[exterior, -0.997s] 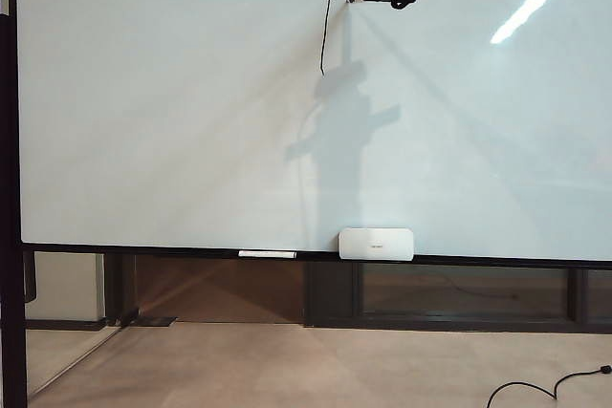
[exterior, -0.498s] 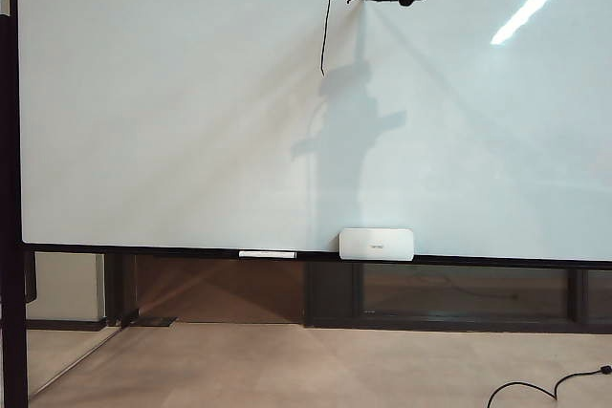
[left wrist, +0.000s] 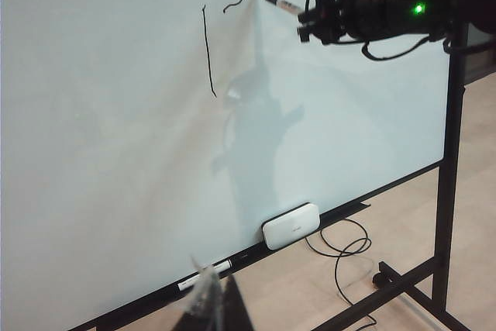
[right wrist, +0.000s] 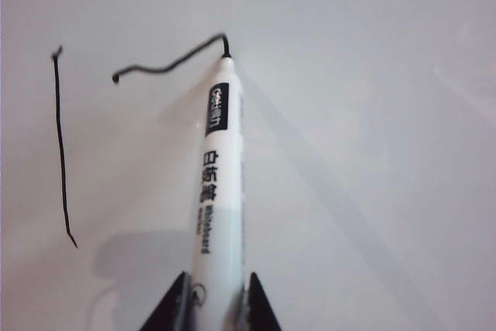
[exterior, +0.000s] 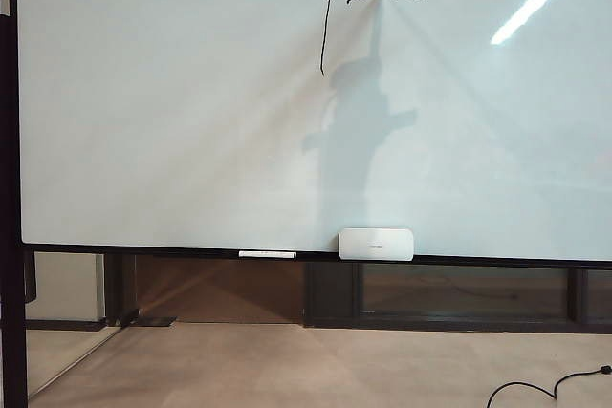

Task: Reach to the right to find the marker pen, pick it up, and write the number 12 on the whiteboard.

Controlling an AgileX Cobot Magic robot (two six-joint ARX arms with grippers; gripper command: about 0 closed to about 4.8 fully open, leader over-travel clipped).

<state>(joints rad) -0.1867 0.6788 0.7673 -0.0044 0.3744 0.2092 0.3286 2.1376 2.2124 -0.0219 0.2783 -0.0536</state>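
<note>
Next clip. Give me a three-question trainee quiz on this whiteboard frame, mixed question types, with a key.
1. True or false: the right gripper is shut on the marker pen, whose tip touches the whiteboard.
2. How much of the number 12 is drawn?
A. Nothing
B. The vertical "1" and a short wavy first stroke of the "2"
C. Both digits complete
3. Short answer: what rests on the board's bottom rail, below the writing?

Key
1. True; the left gripper hangs back from the board, holding nothing visible.
2. B
3. A white rounded box and, beside it, a thin white bar.
</note>
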